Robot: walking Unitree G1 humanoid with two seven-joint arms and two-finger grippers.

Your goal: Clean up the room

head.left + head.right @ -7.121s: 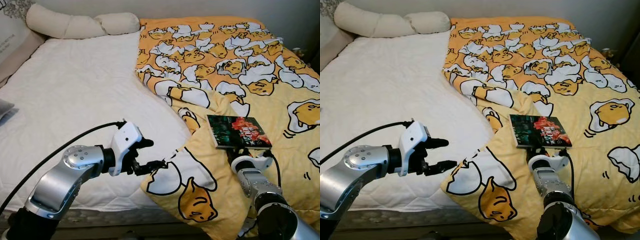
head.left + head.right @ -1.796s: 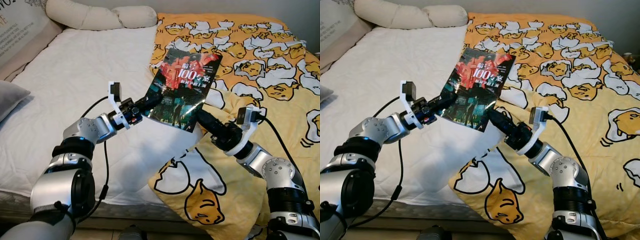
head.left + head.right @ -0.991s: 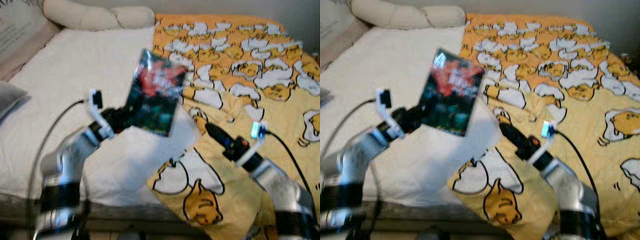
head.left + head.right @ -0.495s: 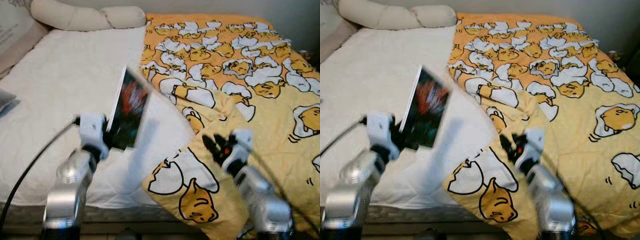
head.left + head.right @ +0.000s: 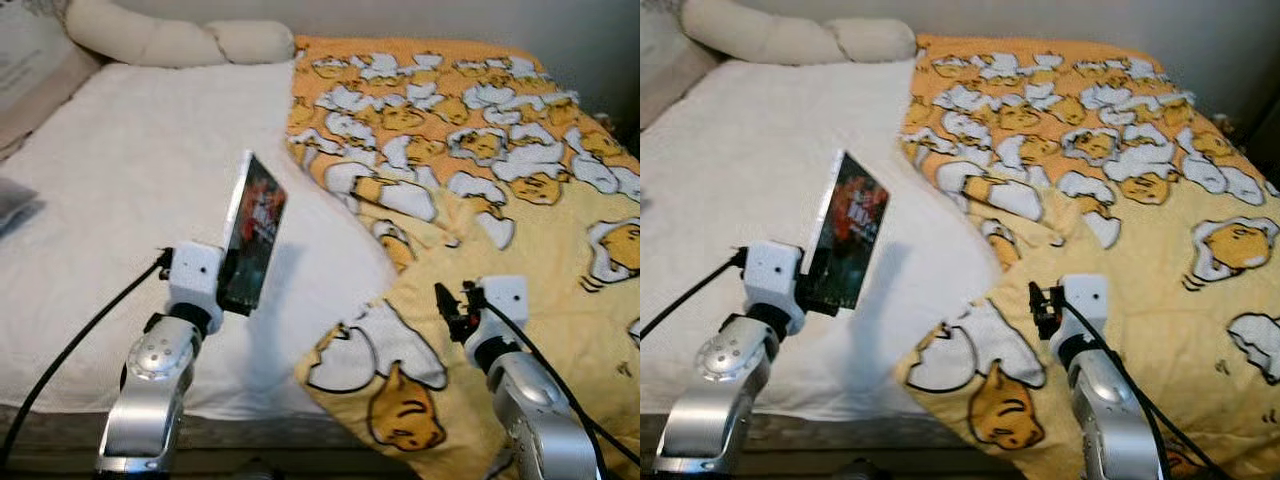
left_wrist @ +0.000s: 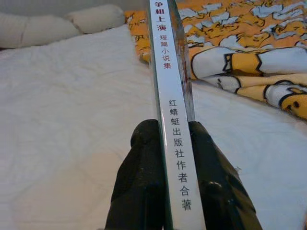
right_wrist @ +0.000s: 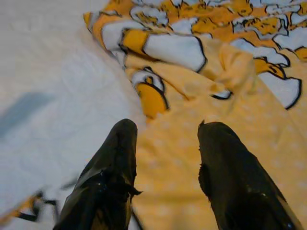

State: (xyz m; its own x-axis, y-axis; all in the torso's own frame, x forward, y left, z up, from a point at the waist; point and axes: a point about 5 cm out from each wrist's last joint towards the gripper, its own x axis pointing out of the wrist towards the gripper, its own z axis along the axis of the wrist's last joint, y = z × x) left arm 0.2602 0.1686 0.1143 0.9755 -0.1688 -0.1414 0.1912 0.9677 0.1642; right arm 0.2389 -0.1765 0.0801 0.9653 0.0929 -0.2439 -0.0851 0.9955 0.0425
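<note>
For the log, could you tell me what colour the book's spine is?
The book's spine is white with dark printed characters, clearest in the left wrist view.

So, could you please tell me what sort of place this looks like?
Most likely a bedroom: a bed with a white mattress cover, a long cream pillow at its head, and a yellow cartoon-print duvet. The left claw holds a book above the bed.

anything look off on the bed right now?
The yellow egg-print blanket is askew: it covers one side of the bed, its edge folded back, leaving the white mattress bare. The book is off the bed, held upright by the left pincer. The right pincer is open over the blanket.
</note>
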